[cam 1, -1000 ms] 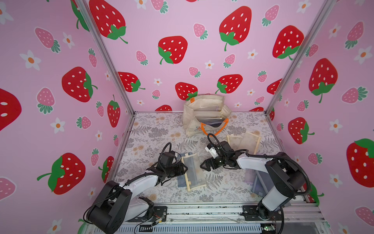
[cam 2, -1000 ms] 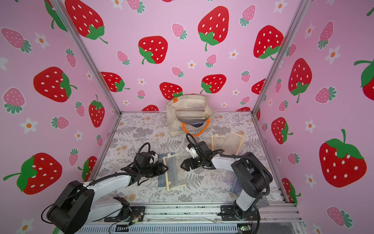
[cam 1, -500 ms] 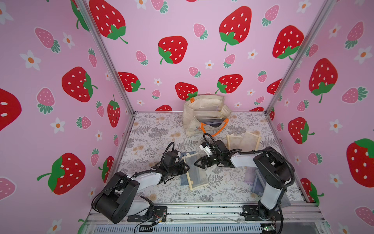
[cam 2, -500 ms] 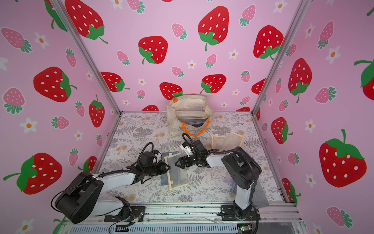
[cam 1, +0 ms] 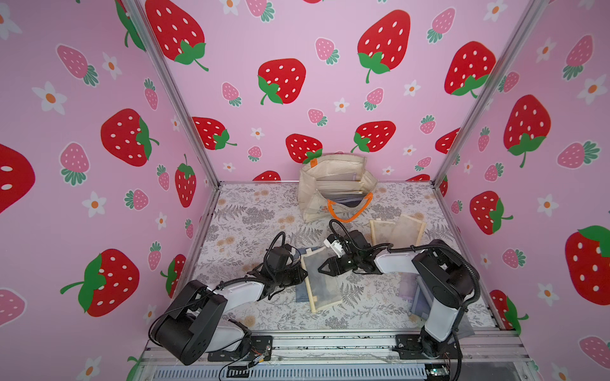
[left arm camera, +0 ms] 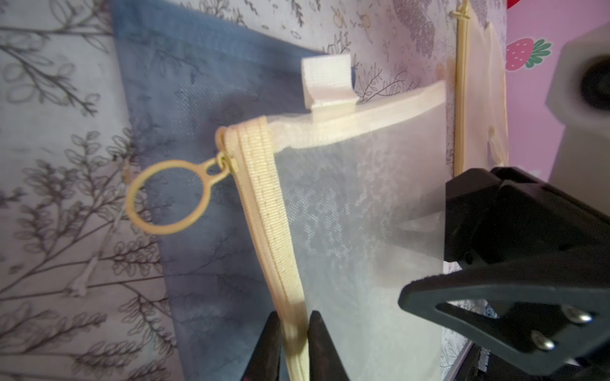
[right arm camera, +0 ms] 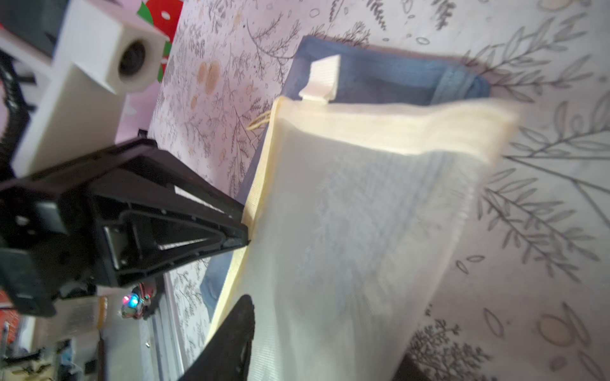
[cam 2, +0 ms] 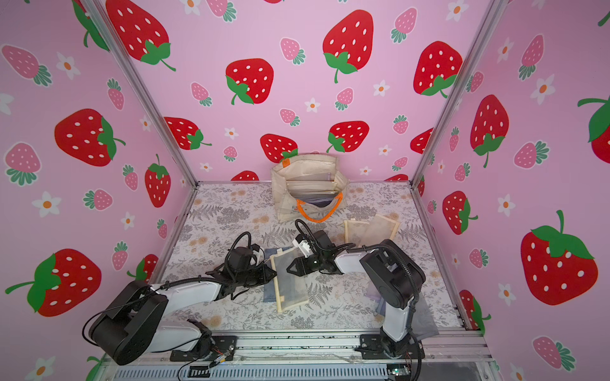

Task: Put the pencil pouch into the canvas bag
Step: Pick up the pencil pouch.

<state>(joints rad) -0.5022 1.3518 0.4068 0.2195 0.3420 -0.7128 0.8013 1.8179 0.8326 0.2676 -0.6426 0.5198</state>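
Pink strawberry walls point(cam 1: 330, 26), floral tabletop point(cam 1: 251, 211) — metal posts point(cam 1: 178, 99)

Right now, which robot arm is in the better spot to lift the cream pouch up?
Probably the left. The left tool pinches the cream pencil pouch by its zipper edge, one finger on each side. The right tool sits at the opposite edge, but whether it grips is unclear.

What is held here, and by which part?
The left gripper pinches the cream mesh pouch by its zipper edge; the right gripper straddles the opposite edge, grip unclear.
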